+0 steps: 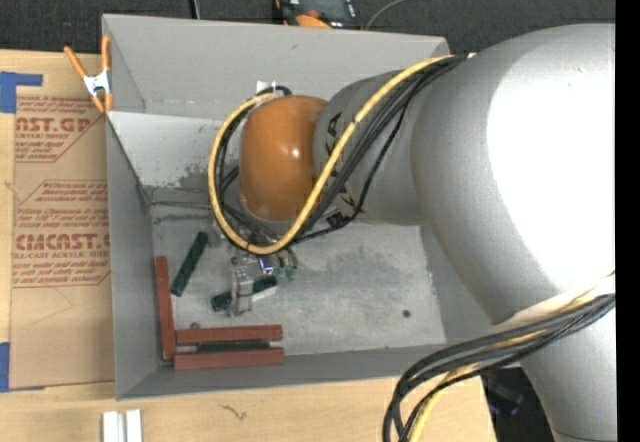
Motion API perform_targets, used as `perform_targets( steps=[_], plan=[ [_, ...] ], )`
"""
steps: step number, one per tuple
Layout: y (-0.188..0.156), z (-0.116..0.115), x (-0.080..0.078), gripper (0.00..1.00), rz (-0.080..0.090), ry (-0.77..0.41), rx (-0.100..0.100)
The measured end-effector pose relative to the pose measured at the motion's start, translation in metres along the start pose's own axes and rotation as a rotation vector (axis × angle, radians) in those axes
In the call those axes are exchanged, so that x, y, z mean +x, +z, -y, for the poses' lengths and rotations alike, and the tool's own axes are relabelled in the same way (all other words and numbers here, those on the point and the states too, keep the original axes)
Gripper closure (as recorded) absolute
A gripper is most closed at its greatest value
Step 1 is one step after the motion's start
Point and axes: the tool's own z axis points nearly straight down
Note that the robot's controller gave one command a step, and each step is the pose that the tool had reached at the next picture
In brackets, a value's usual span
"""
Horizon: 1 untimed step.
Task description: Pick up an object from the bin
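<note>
From where I stood, the gripper (243, 292) hung low in the grey bin (130, 230), tucked beneath the arm's orange wrist cover (280, 165) and its loop of yellow and black cables (222, 192). I could not tell how far it was open, nor whether it gripped anything, because the cover and cables hid too much of it.

The plainest landmark was a long reddish-brown bar (228, 357) lying along the bin's near wall. The gripper's tip sat just beyond the middle of that bar, close to the bin floor. A small dark green piece (221, 302) lay on the floor right at that tip, a little toward the bar's left end. It was the nearest thing to the gripper, though whether the two touched I could not make out.

A tiny blue-and-green bit (272, 270) lay just beside the gripper on the other side, farther back from the bar. A dark green marker-like stick (188, 263) rested tilted beyond the bar's left end, apart from the gripper. A darker strip (235, 333) ran along the bar's far edge, touching it, and a second reddish-brown bar (161, 302) met its left end at a right angle.
</note>
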Motion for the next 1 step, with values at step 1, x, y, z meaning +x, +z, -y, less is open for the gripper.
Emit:
perform_targets(
  steps=[1],
  plan=[
    [0.0072, 0.0096, 0.0413, 0.0, 0.0, 0.167, 0.004]
  ],
)
